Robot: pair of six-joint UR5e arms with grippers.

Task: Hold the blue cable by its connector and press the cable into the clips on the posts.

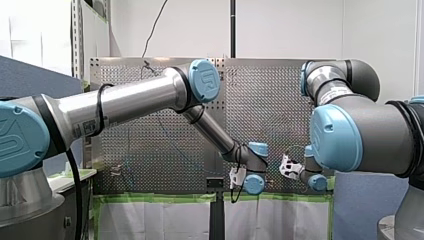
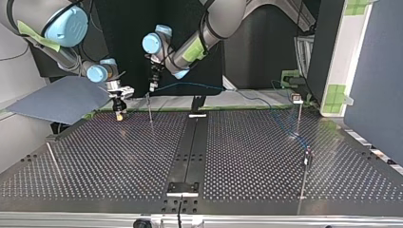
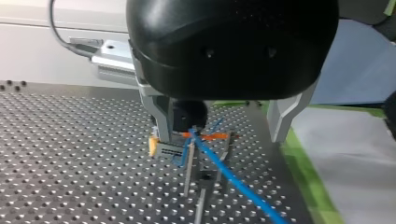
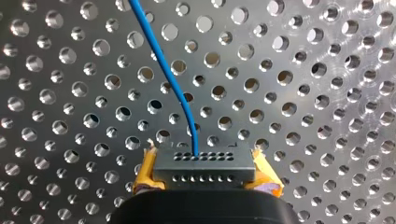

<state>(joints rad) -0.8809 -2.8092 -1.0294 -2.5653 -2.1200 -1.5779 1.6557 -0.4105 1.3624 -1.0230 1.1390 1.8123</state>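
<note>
Right hand (image 4: 204, 177) points at perforated back panel, gripping connector (image 4: 204, 163).

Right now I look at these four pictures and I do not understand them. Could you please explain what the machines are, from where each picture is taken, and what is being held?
These are two robot arms working at an upright metal panel full of small holes. One picture looks from behind the arms, one from above the panel facing them, and two come from cameras on the wrists. Thin posts stand on the panel. My right gripper, with yellow pads, is shut on a grey connector, and a blue cable leads out of it. My left gripper, black with metal fingers, is open over the cable, close to what looks like an orange clip on a post.
</note>
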